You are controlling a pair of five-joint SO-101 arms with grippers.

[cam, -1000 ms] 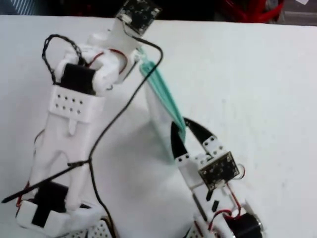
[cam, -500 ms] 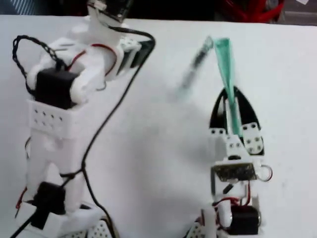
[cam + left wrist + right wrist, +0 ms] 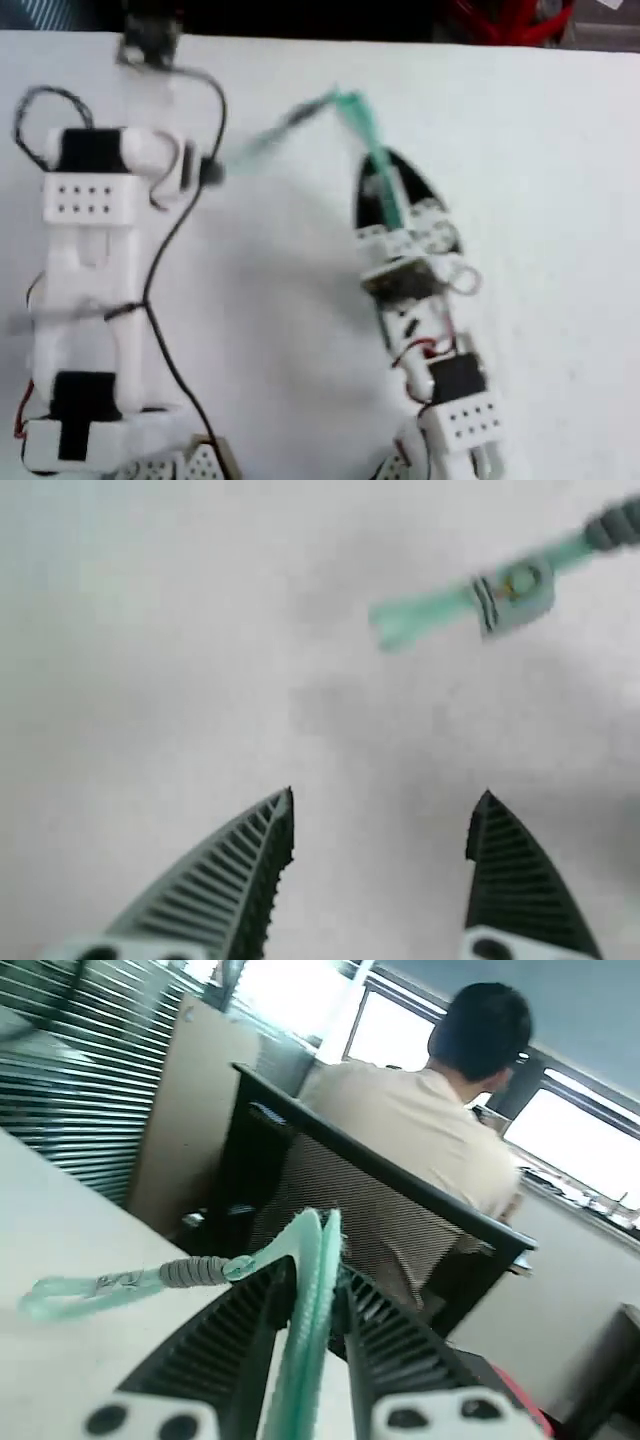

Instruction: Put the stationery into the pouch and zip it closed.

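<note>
Right claw (image 3: 312, 1260) clamps a thin, translucent teal pouch (image 3: 308, 1345) by its edge, looped strap (image 3: 100, 1285) hanging free — left claw (image 3: 387, 795) gapes, released, above the white surface (image 3: 520, 150).

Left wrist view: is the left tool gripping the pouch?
No, the left tool is open over the bare table, with the pouch's green strap ahead, clear of it.
</note>
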